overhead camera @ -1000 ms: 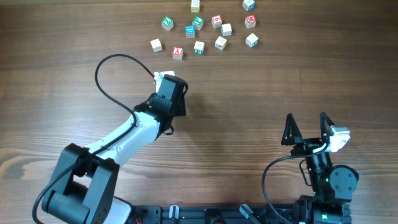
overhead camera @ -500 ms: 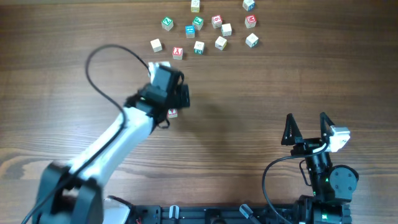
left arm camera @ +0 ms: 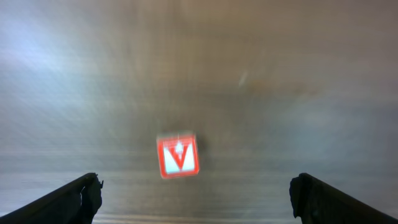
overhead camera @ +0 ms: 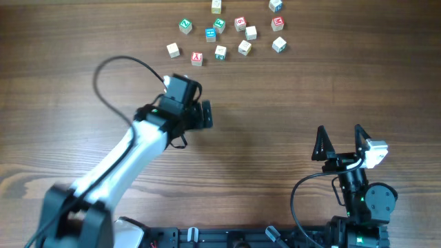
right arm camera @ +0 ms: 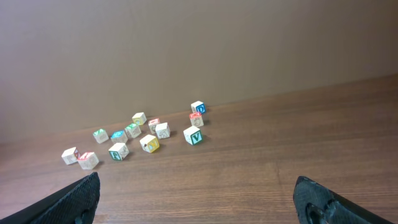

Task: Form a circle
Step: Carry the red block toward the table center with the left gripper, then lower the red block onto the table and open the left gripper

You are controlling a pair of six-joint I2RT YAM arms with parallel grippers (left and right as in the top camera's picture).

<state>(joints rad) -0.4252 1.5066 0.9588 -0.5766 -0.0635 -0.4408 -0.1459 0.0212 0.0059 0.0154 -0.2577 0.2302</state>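
- Red cube (left arm camera: 178, 155), printed with a V, lies flat on the surface (left arm camera: 280, 74) at lower centre of the left wrist frame. It is blurred and sits between the fingers of the left gripper (left arm camera: 196, 186), touching neither.
- That gripper's jaws stand wide apart and hold nothing. In the overhead frame it sits left of centre and hides the cube beneath it.
- Right gripper (overhead camera: 340, 131) is at lower right of the overhead frame, close to its base. Its jaws are spread wide and empty, well apart from every cube.
- Loose cubes (overhead camera: 244, 47) in mixed colours are spread along the top centre of the overhead frame, beyond the left gripper and clear of it.
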